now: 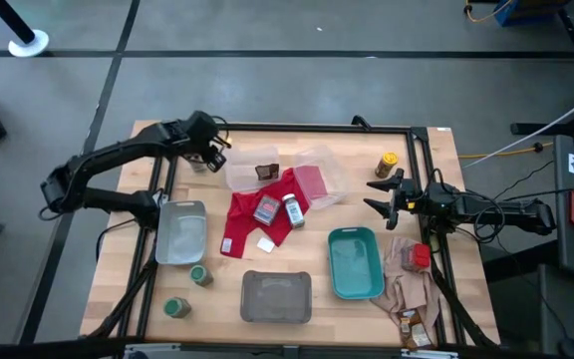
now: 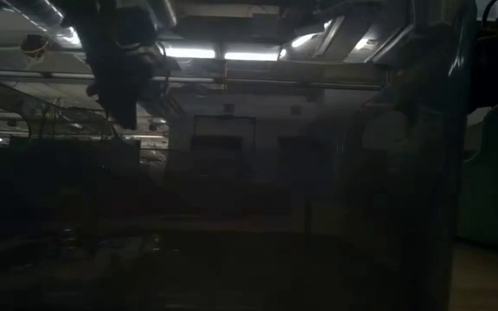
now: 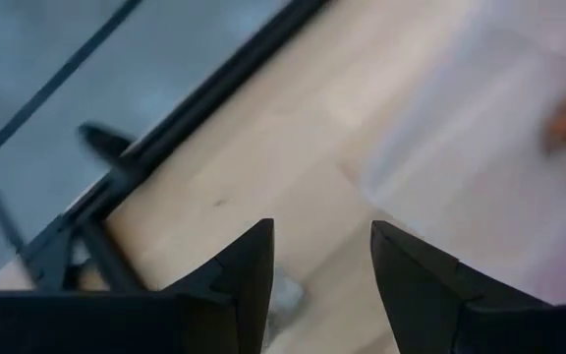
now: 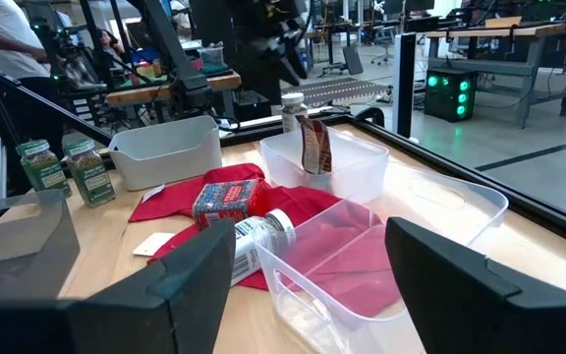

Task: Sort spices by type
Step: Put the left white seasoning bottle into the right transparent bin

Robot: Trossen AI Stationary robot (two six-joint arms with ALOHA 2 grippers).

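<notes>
My left gripper (image 1: pixel 214 156) hangs slanting down over the table's far left corner. Its fingers (image 3: pixel 249 280) stand apart, with bare wood between them. A white-capped bottle (image 4: pixel 291 110) stands upright just below it, beside a clear tray (image 1: pixel 252 168) that holds a dark packet (image 1: pixel 265 172). The gripper does not touch the bottle. A red tin (image 1: pixel 265 209) and a second bottle (image 1: pixel 293 210) lie on the red cloth (image 1: pixel 242 224). My right gripper (image 1: pixel 380 194) waits open and level at the table's right side.
Two green-lidded jars (image 1: pixel 200 274) (image 1: pixel 175 307) stand near the front left. A yellow-labelled jar (image 1: pixel 387 164) stands at the far right. A red tin (image 1: pixel 420 256) and packets (image 1: pixel 414 329) lie on a beige cloth. A pale tray (image 1: pixel 182 249), a grey tray (image 1: pixel 276 297) and a teal tray (image 1: pixel 355 261) stand along the front.
</notes>
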